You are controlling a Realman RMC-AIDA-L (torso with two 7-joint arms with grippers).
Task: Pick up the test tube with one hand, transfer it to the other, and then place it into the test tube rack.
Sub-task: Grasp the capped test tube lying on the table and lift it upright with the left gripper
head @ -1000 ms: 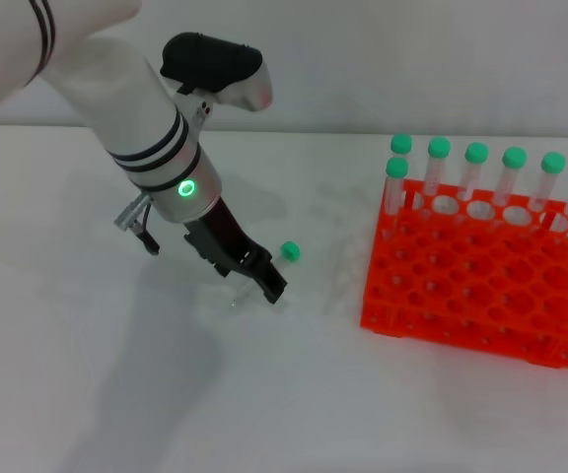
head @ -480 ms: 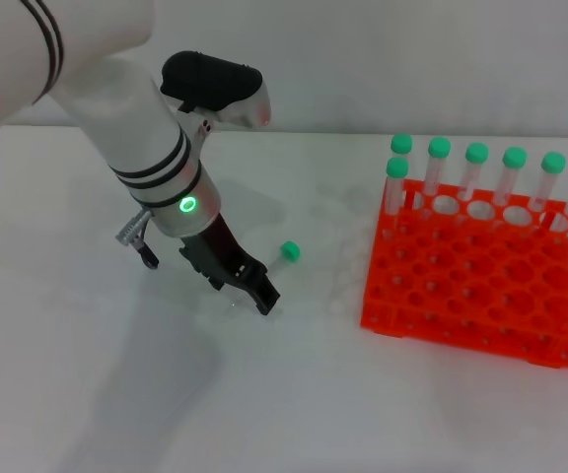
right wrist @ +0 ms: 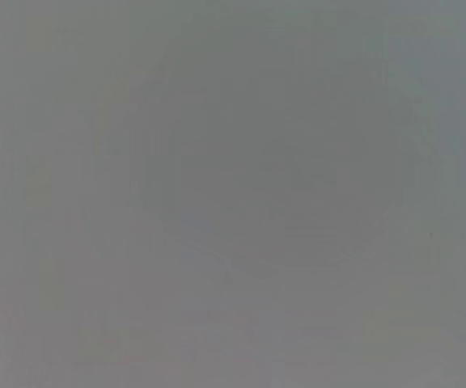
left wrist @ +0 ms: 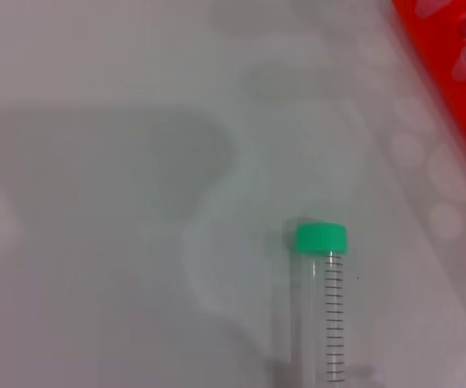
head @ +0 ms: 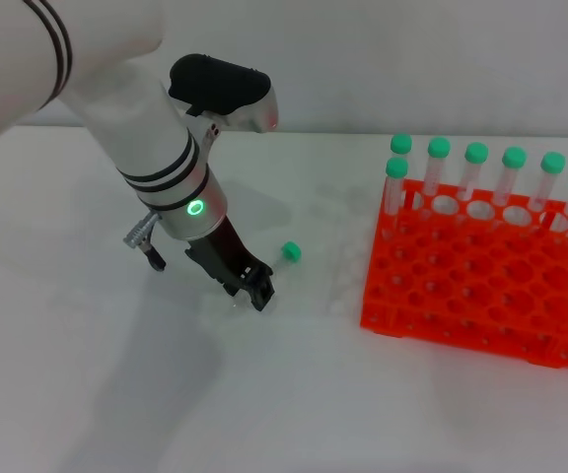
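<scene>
On the white table, left of the orange rack, the test tube lies flat, its green cap pointing toward the rack. Our left gripper sits low at its clear end, in line with its length; we cannot tell how the fingers stand. Our right gripper is out of sight, so the left is nearer.

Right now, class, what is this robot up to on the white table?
The left gripper is lowered onto a slim clear plastic test tube with a green cap, lying on the white table. The orange-red rack to the right holds seven similar capped tubes. The right gripper is out of view.
</scene>
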